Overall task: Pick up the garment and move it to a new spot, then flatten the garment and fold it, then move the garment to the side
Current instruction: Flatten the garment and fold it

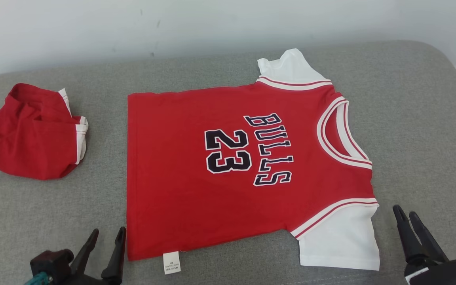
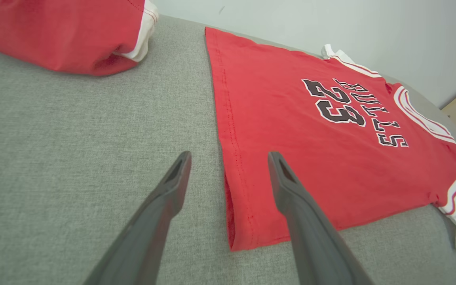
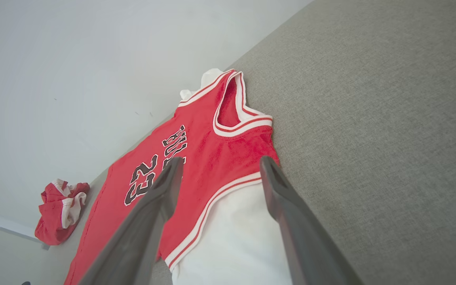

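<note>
Flanking the flat jersey [image 1: 232, 166], left gripper [image 1: 109, 230] and right gripper [image 1: 404, 210] point forward, both spread apart, empty.

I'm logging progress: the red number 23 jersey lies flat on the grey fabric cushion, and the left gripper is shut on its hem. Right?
Not quite: the left gripper is open, holding nothing, as the left wrist view shows. The red number 23 jersey does lie flat on the grey fabric cushion.
</note>
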You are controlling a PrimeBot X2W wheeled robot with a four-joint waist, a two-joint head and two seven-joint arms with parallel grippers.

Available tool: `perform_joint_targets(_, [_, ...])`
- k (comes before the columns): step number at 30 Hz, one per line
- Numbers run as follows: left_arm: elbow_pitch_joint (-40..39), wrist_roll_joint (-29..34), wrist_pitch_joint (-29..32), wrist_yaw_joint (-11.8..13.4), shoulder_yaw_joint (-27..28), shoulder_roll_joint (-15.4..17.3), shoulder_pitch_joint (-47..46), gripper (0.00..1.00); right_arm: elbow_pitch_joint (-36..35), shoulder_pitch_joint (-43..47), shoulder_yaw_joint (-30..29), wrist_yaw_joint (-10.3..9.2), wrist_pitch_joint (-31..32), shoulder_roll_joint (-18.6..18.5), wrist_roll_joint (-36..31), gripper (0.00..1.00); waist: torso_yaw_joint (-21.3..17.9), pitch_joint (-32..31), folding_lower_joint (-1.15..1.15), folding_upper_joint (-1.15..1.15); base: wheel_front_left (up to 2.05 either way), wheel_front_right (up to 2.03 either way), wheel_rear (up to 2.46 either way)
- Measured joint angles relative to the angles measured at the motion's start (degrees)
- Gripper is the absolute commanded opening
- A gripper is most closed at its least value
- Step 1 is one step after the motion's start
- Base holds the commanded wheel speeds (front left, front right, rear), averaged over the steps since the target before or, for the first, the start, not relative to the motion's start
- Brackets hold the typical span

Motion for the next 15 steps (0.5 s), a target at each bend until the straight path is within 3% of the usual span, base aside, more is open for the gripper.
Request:
perform_joint_targets(5, [-1.7,1.3,0.0,2.0,1.9,-1.8,2.3,1.0,-1.4,-1.3,-0.1,-2.05,-3.4,2.0,-4.9,1.0,-0.1,-0.2,0.0,0.0,0.0,0.0,0.0])
perform_joint_targets(15, [-5.6,6.1,0.0,3.5,4.1,-3.4,3.4,1.0,-2.0,-2.7,-1.0,-7.7,-4.1,1.7,-18.0,1.0,-0.3,-0.2,0.0,0.0,0.0,0.0,0.0])
